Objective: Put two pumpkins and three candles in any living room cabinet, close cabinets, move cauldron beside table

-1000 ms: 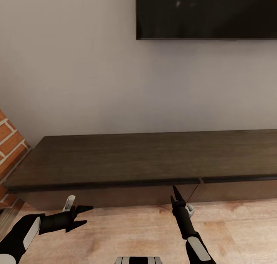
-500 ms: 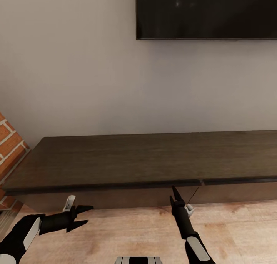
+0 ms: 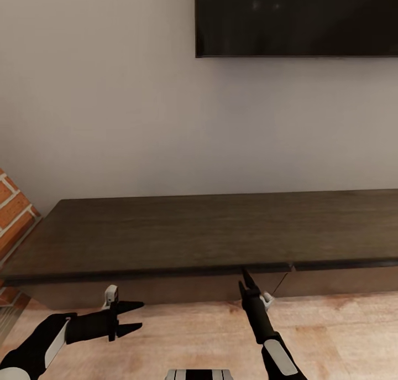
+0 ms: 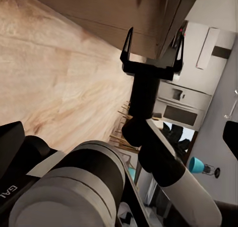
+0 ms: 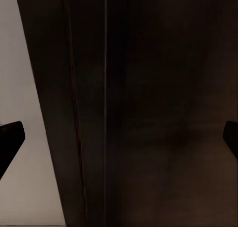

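Dark brown wood is stretching across the middle of our head view: the cabinet, long and low, is standing against the pale wall with its flat top bare and its drawer fronts sitting flush under the overhanging edge. A thin seam between two fronts is showing just at 1 o'clock from our right hand. A black screen is hanging on the wall at 1 o'clock, well above the cabinet, and a strip of red brick is edging in at 9 o'clock.

We are holding our left hand low over the light wooden floor at 7 o'clock, released, its two black fingers spread and pointing toward 3 o'clock, near the cabinet's front but apart from it. In the left wrist view our right hand is showing its open fingers in front of the cabinet's lower corner.

We are reaching our right hand up at 5 o'clock, its tips right at the cabinet's top edge beside the seam. The right wrist view is showing its fingertips spread wide apart, released, with the dark front panel close between them.
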Robot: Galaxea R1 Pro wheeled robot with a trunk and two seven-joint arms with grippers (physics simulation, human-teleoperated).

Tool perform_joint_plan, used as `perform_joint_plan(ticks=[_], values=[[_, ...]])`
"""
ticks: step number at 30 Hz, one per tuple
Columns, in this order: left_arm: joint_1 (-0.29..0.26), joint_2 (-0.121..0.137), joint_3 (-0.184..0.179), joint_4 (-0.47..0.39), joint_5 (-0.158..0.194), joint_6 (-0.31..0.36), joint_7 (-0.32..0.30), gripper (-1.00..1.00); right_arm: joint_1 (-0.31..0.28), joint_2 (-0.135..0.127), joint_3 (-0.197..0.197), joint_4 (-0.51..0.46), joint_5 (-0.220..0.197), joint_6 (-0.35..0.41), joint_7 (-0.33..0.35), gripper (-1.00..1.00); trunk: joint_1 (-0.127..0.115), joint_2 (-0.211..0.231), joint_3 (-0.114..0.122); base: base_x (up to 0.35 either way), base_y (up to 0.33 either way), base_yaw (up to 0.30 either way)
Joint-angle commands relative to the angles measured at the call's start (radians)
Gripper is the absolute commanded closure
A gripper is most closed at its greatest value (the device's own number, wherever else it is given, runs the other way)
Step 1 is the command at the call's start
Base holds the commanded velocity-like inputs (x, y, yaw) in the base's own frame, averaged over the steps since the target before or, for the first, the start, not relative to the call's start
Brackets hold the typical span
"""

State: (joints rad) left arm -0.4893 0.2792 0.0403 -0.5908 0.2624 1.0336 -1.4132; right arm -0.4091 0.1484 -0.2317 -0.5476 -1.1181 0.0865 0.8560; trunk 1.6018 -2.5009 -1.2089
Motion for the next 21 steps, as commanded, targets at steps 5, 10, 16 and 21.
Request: perform_joint_plan(ticks=[5, 10, 16, 21], values=[[0.000, 0.001, -0.004, 0.000, 0.001, 0.000, -0.005, -1.00, 0.000, 0.001, 0.005, 0.000, 0.000, -0.001, -0.001, -1.00, 0.000, 0.000, 0.000, 0.071, 0.000, 0.000], [0.000, 0.001, -0.004, 0.000, 0.003, 0.000, -0.006, -1.00, 0.001, 0.003, 0.006, 0.000, -0.001, 0.001, -0.003, -1.00, 0.000, 0.000, 0.000, 0.019, 0.000, 0.000], [0.000, 0.002, -0.005, 0.001, 0.003, 0.000, -0.006, -1.00, 0.000, 0.002, 0.005, 0.000, -0.003, 0.001, -0.003, -1.00, 0.000, 0.000, 0.000, 0.003, 0.000, 0.000], [0.000, 0.002, -0.005, 0.000, 0.002, 0.000, -0.006, -1.00, 0.000, 0.002, 0.006, 0.000, -0.002, 0.001, -0.004, -1.00, 0.000, 0.000, 0.000, 0.000, 0.000, 0.000]])
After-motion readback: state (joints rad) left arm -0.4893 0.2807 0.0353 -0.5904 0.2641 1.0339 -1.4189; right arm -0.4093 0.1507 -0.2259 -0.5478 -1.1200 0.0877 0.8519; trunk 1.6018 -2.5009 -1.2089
